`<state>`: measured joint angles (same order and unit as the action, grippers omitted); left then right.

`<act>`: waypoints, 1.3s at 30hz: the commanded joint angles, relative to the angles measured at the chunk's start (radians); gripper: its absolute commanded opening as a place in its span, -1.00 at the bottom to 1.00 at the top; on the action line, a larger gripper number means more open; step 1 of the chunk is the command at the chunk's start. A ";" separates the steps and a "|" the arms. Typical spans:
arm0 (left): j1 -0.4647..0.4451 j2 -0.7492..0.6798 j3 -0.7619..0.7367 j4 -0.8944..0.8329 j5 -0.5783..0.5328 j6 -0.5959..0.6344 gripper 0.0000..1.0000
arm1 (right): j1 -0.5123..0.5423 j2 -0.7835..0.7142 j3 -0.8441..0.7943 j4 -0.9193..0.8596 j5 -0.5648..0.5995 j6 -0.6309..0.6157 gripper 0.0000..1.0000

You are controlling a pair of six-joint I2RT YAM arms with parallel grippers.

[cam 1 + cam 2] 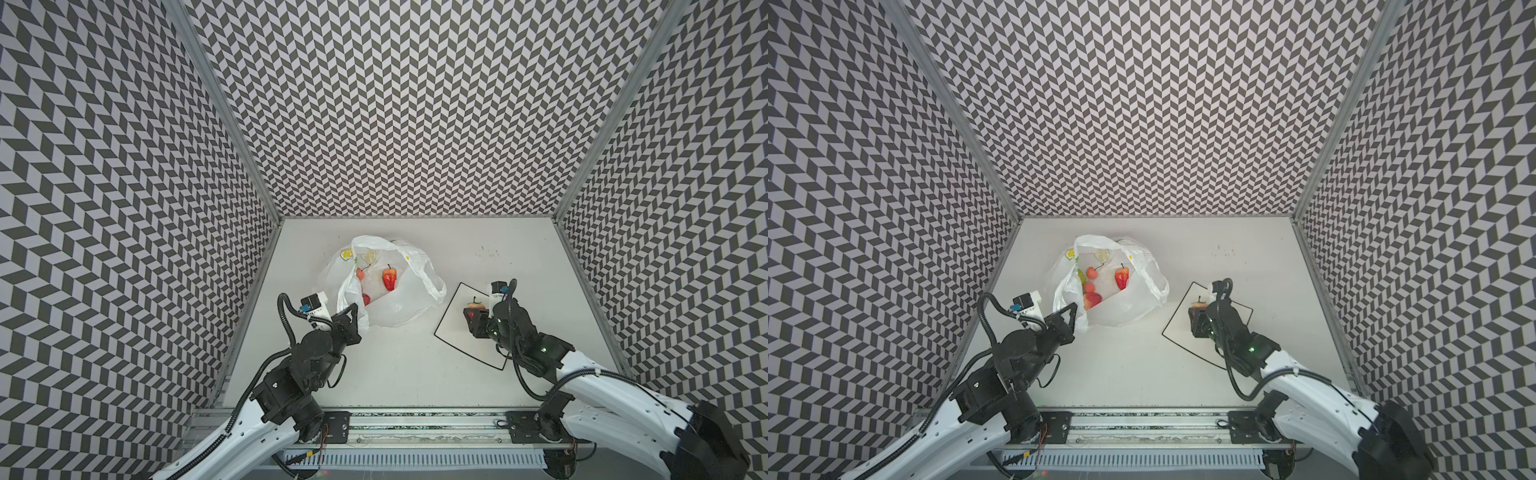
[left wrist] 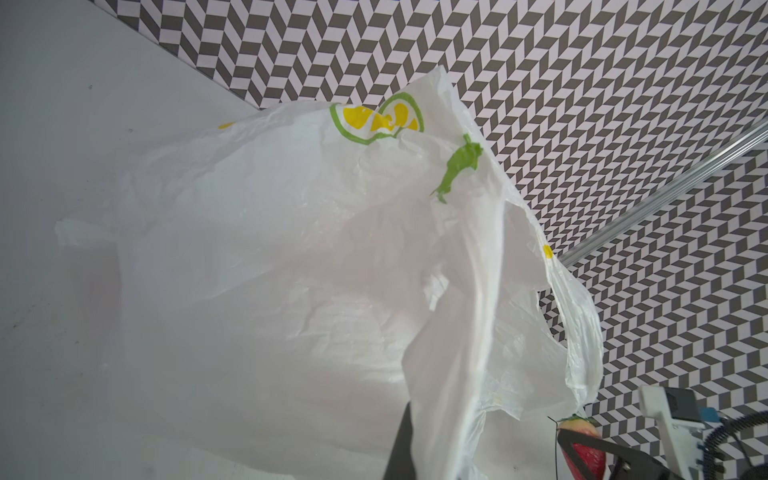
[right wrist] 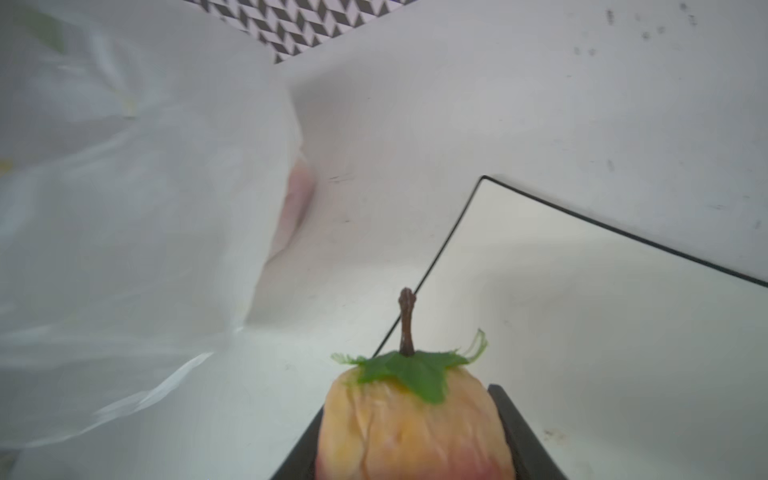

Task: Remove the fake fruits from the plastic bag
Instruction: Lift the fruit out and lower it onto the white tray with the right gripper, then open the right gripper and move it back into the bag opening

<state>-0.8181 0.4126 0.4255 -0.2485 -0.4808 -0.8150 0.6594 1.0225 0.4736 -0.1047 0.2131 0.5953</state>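
Right up against the right wrist lens we've got a strawberry (image 3: 415, 432): pale orange on top going red lower down, with a green cap and brown stem. The right gripper (image 1: 473, 315) has it pinched between both jaws, over the sheet (image 1: 461, 347) toward that sheet's 11 o'clock corner. We can't tell if the fruit touches the paper.

Take 12 as the back wall and the hub as mid-table (image 1: 415, 374). The sheet then sits around 3 and the bag (image 1: 415, 295) around 11, the two apart. The left gripper (image 1: 352, 311) is clamped tight on the bag's rim at its 7 o'clock side, with the film lifted and the mouth gaping.

Inside we see a second strawberry (image 1: 1121, 278) lying alone near the bag's middle. Toward 9 from it there's a cherry (image 1: 1091, 273), with a second cherry (image 1: 1089, 287) just at its 6. A third strawberry (image 1: 1093, 299) lies closest to the left gripper. A yellow-green patch beside the cherries is too murky for us to call.
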 commanded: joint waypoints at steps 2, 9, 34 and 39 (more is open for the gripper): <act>-0.003 0.008 0.023 -0.010 -0.005 0.023 -1.00 | -0.044 0.201 0.043 0.233 0.071 -0.038 -0.11; -0.003 -0.004 0.027 -0.027 -0.004 0.027 -1.00 | -0.079 0.491 0.163 0.296 0.091 -0.111 -0.11; -0.004 -0.046 0.044 -0.146 -0.035 -0.012 -1.00 | -0.121 0.452 0.214 0.236 0.099 -0.147 0.60; -0.003 -0.048 0.048 -0.171 -0.022 -0.012 -1.00 | -0.121 0.209 0.194 0.124 0.052 -0.145 0.60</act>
<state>-0.8181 0.3756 0.4446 -0.3775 -0.4850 -0.8097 0.5446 1.3445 0.6819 0.0685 0.2966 0.4519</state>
